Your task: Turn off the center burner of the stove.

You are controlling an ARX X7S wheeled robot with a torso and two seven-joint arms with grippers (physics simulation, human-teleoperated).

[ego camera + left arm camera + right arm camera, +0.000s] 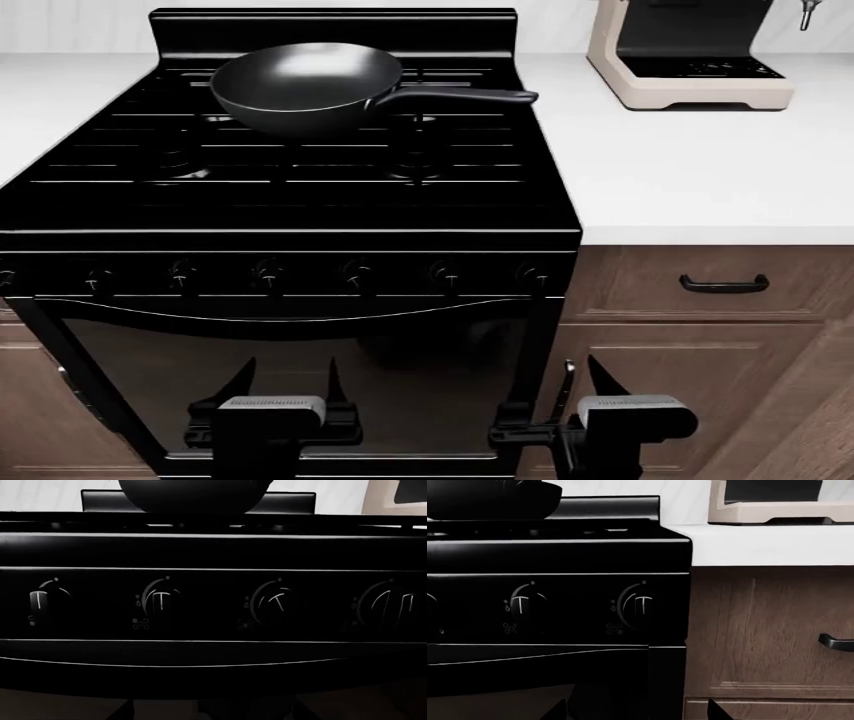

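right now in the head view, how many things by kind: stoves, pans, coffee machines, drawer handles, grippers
stove: 1
pan: 1
coffee machine: 1
drawer handle: 1
grippers: 2, left gripper and right gripper
total: 6

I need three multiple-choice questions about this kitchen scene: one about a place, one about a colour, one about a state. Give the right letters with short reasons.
1. Where is the wok?
A. on the stove grates
B. on the white counter
C. inside the oven

2. What colour is the coffee machine?
A. black
B. beige
C. red

3. How are the two end effectors?
A. left grips a knob
B. right holds the wok handle
C. both open, touching nothing

Answers:
1 A: the wok sits on the rear grates, its handle pointing toward the counter.
2 B: its body is beige, at the counter's back.
3 C: both hang low before the oven door, fingers apart, below the knob row.
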